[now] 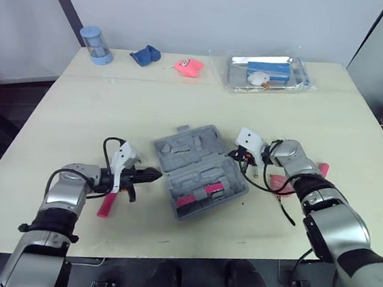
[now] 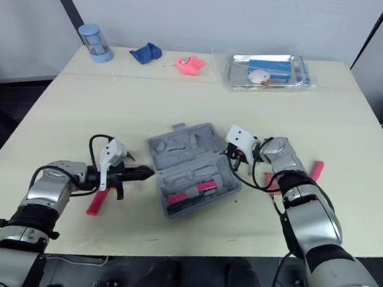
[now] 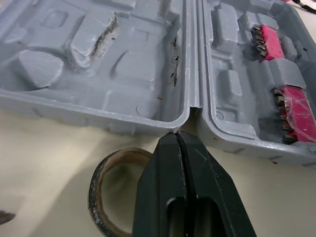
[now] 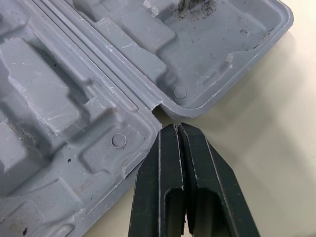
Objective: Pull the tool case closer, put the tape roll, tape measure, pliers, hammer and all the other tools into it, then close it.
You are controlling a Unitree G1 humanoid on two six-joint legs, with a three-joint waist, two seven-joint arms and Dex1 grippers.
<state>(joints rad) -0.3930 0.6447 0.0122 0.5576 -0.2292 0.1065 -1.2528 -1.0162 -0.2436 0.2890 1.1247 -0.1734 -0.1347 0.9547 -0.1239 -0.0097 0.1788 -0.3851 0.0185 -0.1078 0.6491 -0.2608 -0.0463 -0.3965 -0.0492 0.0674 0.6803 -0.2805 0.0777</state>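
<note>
Tool case open, L fingers, R fingers closed, at hinge ends

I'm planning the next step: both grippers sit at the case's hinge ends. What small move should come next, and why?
Probably draw both arms back together, sliding the open tool case nearer. The left gripper and right gripper are shut, tips at opposite hinge ends, bracing it; the tape roll lies outside on the table.
</note>
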